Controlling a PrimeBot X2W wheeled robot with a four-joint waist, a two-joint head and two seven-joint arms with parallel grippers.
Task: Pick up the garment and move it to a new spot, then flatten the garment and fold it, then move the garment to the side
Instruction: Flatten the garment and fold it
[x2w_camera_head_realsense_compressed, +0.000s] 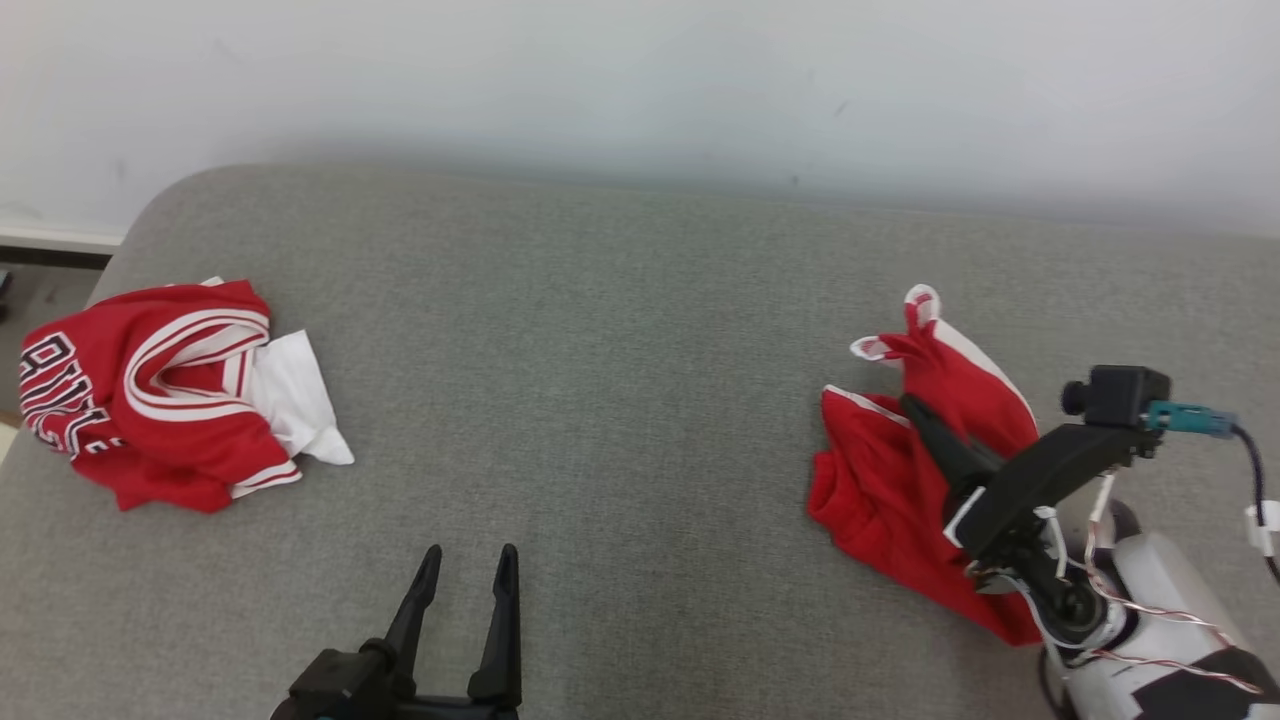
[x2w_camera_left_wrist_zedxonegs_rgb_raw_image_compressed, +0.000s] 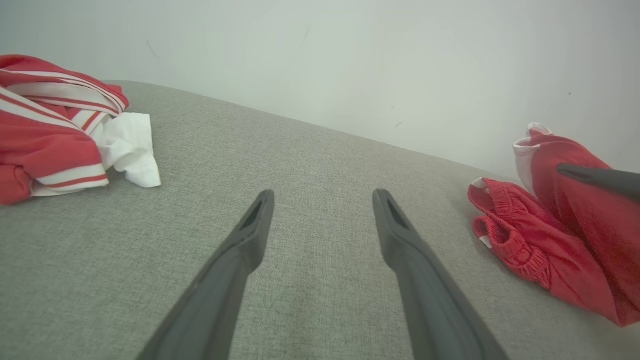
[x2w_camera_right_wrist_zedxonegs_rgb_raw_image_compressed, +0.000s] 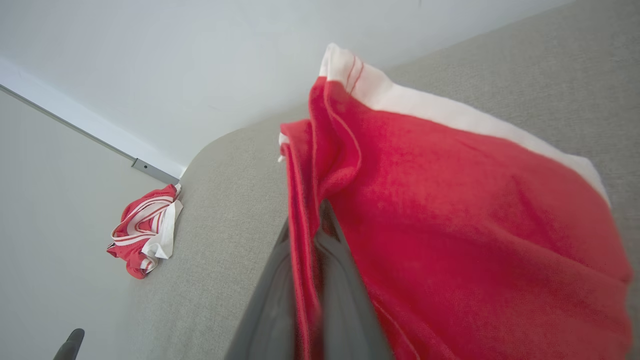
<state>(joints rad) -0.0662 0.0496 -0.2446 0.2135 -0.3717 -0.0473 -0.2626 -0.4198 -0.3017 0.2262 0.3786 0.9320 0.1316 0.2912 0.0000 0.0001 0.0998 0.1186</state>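
I note a grey upholstered surface (x2w_camera_head_realsense_compressed: 620, 330) against a white wall (x2w_camera_head_realsense_compressed: 640, 80). Well right of the jersey (x2w_camera_head_realsense_compressed: 150, 390), my right gripper (x2w_camera_head_realsense_compressed: 912, 403) clamps the red shorts (x2w_camera_head_realsense_compressed: 870, 490), their long axis running wallward. My left gripper (x2w_camera_head_realsense_compressed: 470, 552) stands wide, empty.

On my feed the garment (x2w_camera_head_realsense_compressed: 870, 490) at the right of the head view is solid red with white trim along its edges. The jersey (x2w_camera_head_realsense_compressed: 150, 400) at the left is red with white stripes and black white-edged lettering, with a plain white cloth (x2w_camera_head_realsense_compressed: 295, 395) next to it. The surface (x2w_camera_head_realsense_compressed: 620, 400) is a heathered grey, the wall (x2w_camera_head_realsense_compressed: 640, 80) is off-white, and my left gripper (x2w_camera_head_realsense_compressed: 470, 555) has black fingers.
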